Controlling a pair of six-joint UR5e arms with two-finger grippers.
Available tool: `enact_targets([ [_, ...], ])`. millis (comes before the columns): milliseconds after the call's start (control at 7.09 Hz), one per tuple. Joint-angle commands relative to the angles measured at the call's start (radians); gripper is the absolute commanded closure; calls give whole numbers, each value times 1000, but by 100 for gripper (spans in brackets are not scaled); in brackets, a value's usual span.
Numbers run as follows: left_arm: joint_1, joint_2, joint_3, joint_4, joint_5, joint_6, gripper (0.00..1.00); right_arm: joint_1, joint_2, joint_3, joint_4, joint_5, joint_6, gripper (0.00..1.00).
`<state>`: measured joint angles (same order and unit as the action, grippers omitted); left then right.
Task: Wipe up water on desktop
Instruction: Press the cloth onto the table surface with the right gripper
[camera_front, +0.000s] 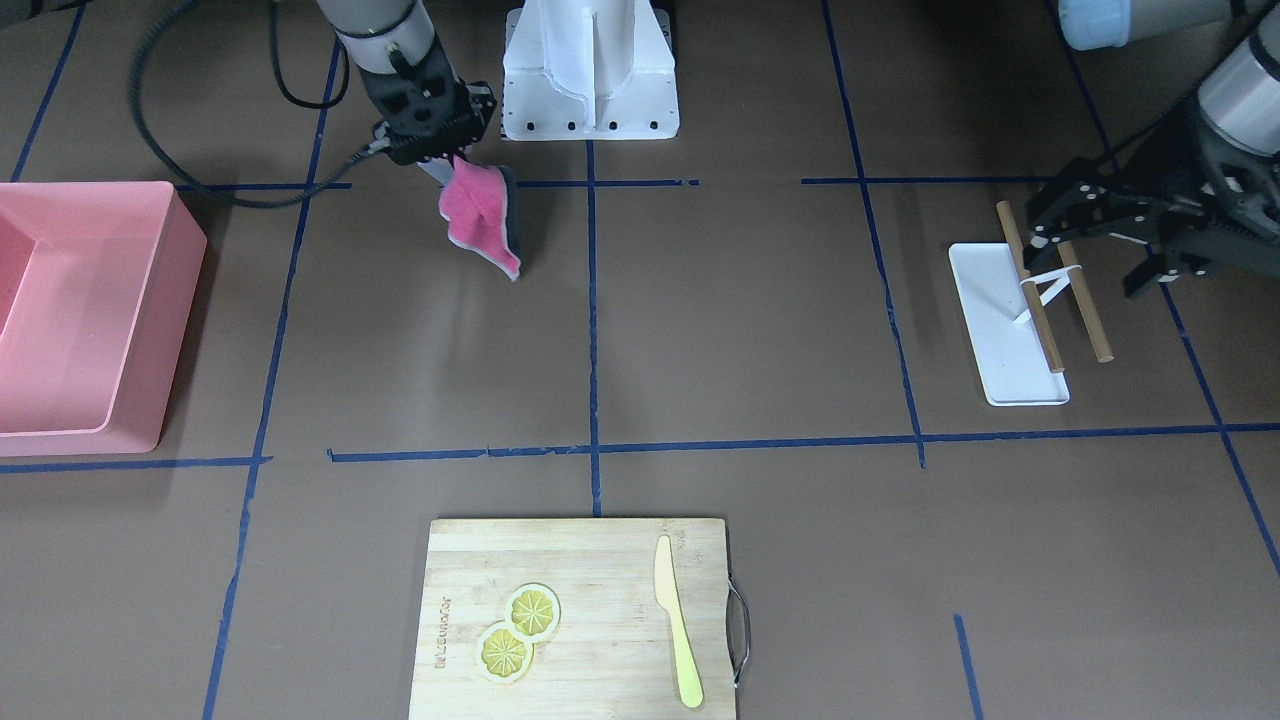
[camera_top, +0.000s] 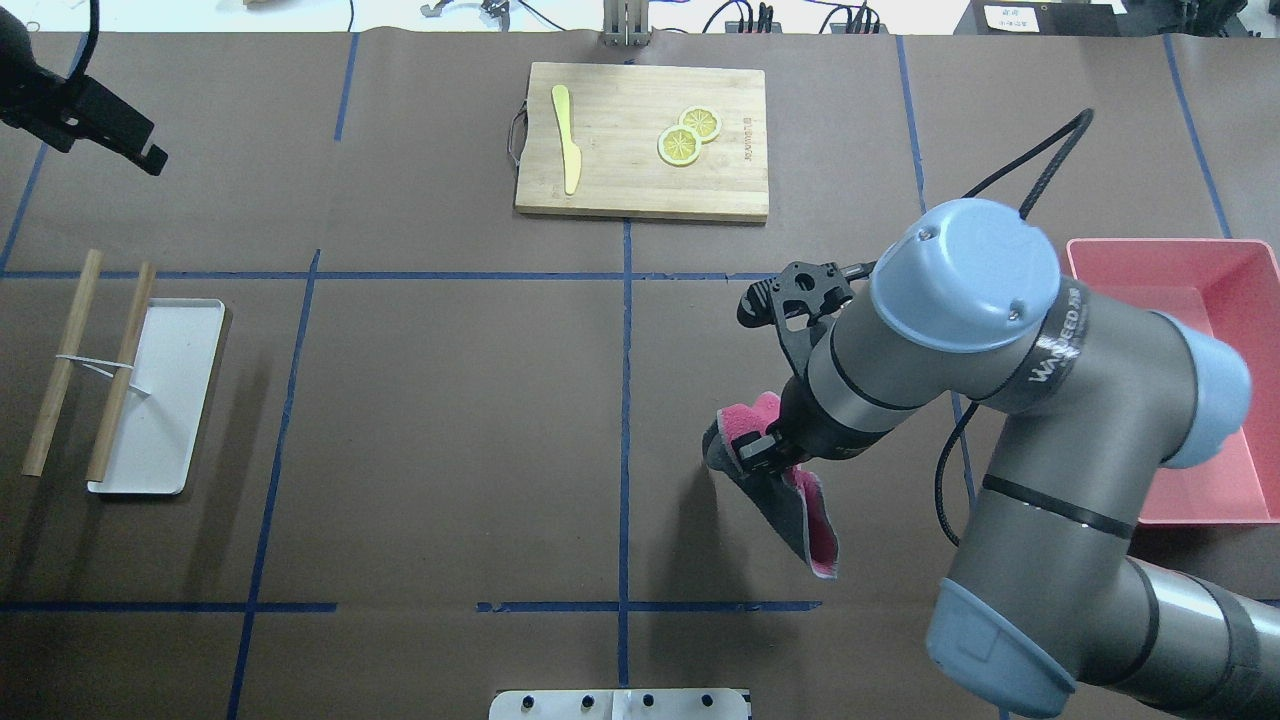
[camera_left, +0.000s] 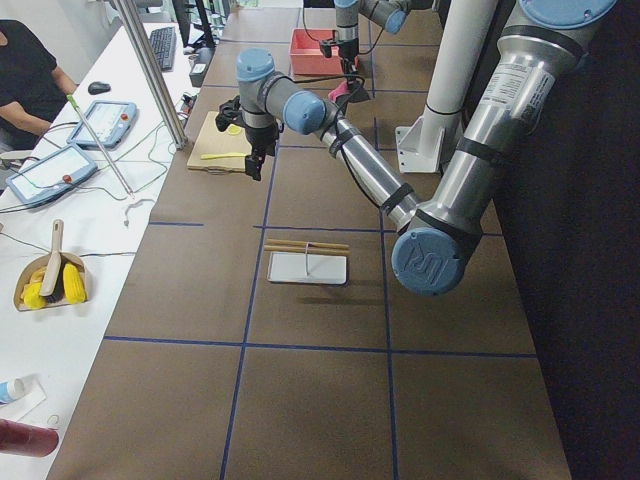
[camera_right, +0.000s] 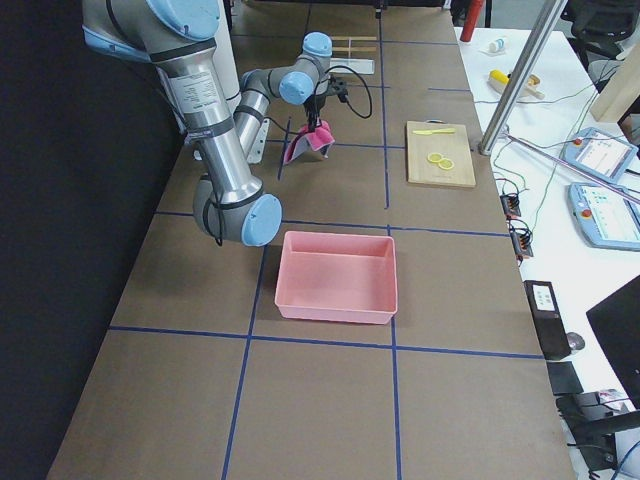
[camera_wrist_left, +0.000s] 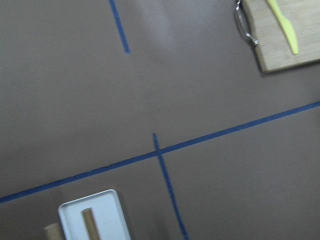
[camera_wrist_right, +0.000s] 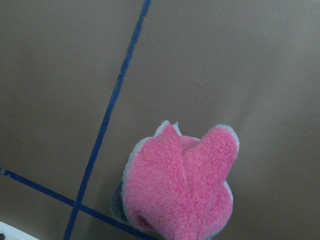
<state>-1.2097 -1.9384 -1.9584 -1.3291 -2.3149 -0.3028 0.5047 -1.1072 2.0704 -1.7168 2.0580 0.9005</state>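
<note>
The desktop is a dark-brown surface with blue tape lines; I cannot make out any water on it. My right gripper is shut on a pink cloth with a grey back. The cloth hangs folded from it above the desktop, near the robot's base. In the overhead view the right gripper and the cloth sit right of the centre tape line. The right wrist view shows the bunched cloth over the desktop. My left gripper is open and empty, above the far end of the white tray.
A pink bin stands on the robot's right. A bamboo cutting board with a yellow knife and lemon slices lies at the far edge. A white tray with two wooden sticks lies on the robot's left.
</note>
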Motion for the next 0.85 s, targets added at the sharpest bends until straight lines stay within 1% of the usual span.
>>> enact_targets([
  [0, -18, 38, 0, 13, 9, 59, 0, -28, -66, -107, 216, 8, 89, 100],
  [141, -18, 41, -2, 11, 9, 59, 0, -20, -94, -125, 227, 7, 95, 100],
  [423, -19, 41, -10, 11, 8, 60, 0, 61, -100, -209, 227, 20, 95, 100],
  [705, -21, 41, -17, 13, 8, 60, 0, 200, -100, -310, 229, 98, 84, 100],
])
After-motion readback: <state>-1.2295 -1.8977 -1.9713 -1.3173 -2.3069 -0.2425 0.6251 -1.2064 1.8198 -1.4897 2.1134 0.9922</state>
